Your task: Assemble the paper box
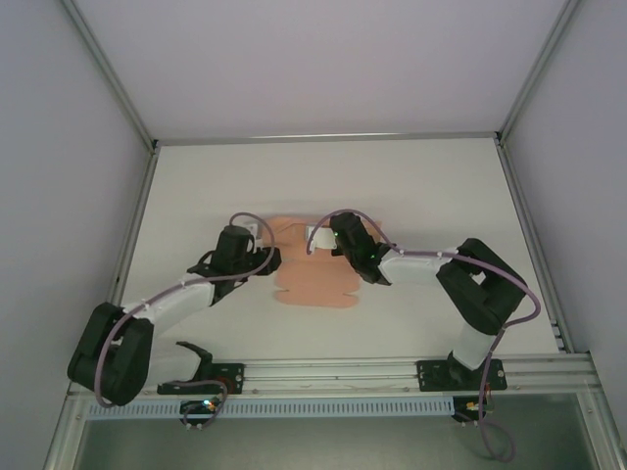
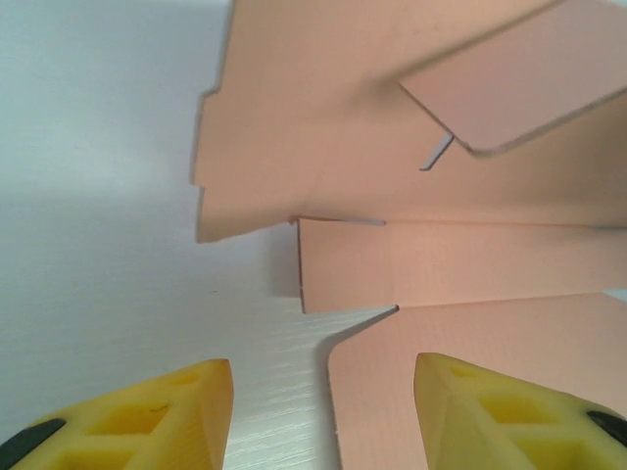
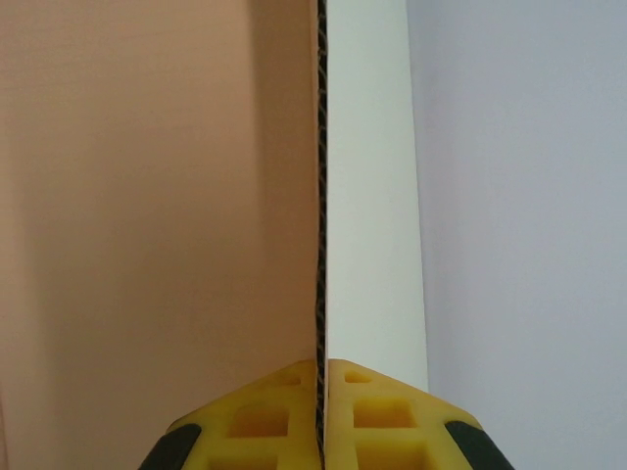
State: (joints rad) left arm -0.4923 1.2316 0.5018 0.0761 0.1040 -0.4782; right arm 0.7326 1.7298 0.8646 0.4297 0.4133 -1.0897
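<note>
One raised flap of the box (image 1: 315, 282) is pinched in the right gripper (image 3: 321, 377), while the left gripper (image 2: 323, 401) hangs spread, flat panels on the counter (image 1: 411, 196) just ahead.

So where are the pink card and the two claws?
paper box (image 1: 312, 284): top view, its flat near panel.
right gripper (image 3: 320, 377): right wrist view, fingertips pinching card edge.
left gripper (image 2: 321, 377): left wrist view, between open yellow fingertips.
</note>
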